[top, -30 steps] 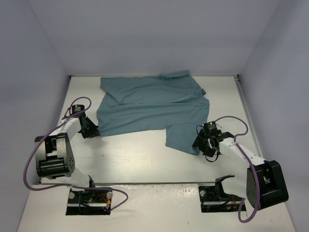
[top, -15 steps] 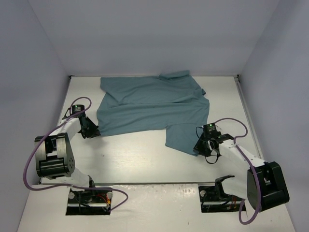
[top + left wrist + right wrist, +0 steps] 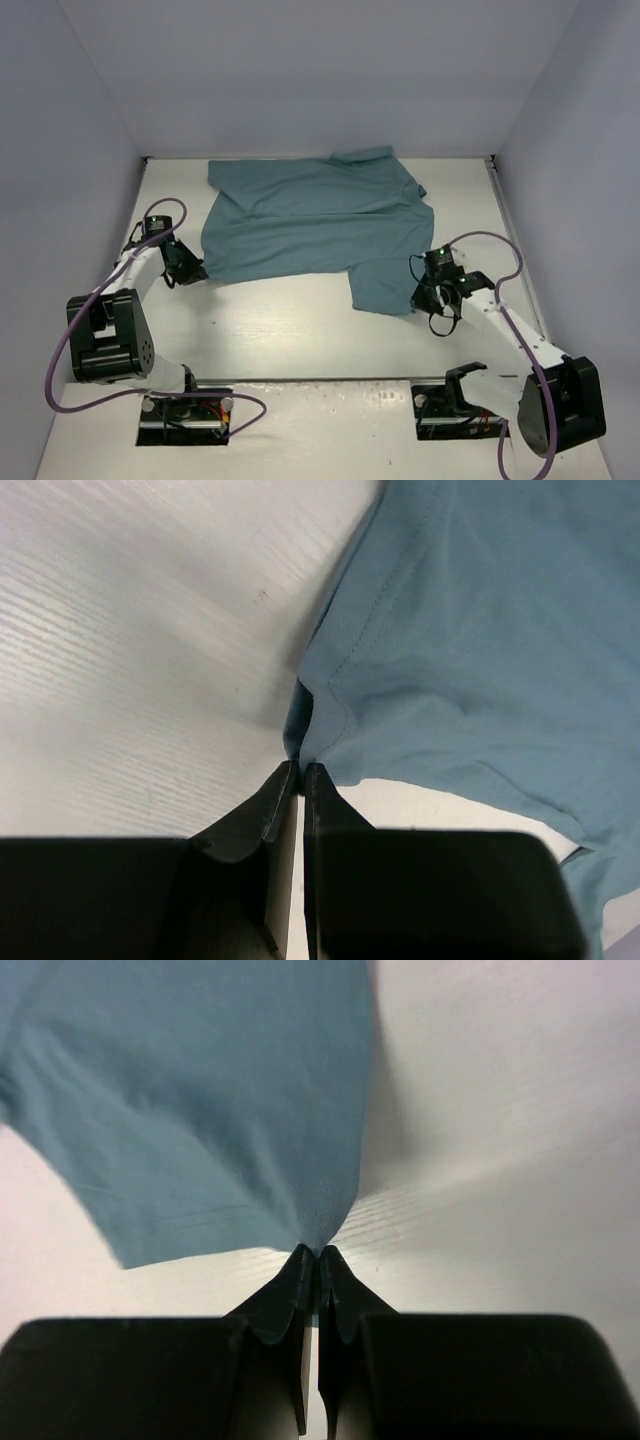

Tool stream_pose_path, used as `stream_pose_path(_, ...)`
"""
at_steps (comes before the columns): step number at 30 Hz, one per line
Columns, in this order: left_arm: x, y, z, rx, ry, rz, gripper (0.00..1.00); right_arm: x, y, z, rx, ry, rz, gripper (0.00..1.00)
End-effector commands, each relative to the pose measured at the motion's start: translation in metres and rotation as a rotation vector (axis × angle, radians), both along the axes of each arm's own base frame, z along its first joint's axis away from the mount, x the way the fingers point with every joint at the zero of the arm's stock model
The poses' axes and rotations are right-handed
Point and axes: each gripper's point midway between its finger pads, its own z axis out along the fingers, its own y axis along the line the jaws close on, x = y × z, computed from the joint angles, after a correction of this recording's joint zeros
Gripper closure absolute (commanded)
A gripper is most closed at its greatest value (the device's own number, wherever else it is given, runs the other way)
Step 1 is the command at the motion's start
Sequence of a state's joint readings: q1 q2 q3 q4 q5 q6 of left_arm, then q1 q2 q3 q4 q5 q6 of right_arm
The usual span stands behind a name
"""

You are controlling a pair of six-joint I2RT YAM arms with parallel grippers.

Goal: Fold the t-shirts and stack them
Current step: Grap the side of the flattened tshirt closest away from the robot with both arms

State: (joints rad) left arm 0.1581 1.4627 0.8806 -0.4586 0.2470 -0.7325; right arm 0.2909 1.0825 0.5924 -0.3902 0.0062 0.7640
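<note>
Both pincers pinch the t-shirt (image 3: pixel 315 220) — left gripper (image 3: pixel 199 270) at its near-left corner, right gripper (image 3: pixel 416 297) at its near-right hem.

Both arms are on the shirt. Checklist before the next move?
1. Left tool shut on t-shirt, near-left corner: ok.
2. Right tool shut on the near-right edge: ok.
3. Number of cloth layers pinched in each grip: cannot tell.
4. Whole t-shirt flat on table: not ok, it is creased and skewed.
5. Purple cables off the cloth: ok.
</note>
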Motion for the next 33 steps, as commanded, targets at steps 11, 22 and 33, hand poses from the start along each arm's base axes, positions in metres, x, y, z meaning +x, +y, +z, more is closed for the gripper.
stream_pose_path(11,-0.038,-0.006,0.021,0.010,-0.031,-0.021,1.00,-0.018,-0.026,0.061,-0.101,-0.074,-0.013,1.00)
stream_pose_path(22,-0.070,-0.002,0.007,0.039,0.036,0.002,1.00,-0.033,-0.039,0.083,-0.136,-0.085,-0.042,1.00)
stream_pose_path(33,-0.076,0.013,-0.001,0.040,0.082,0.035,1.00,-0.031,-0.048,0.093,-0.186,-0.091,-0.054,1.00)
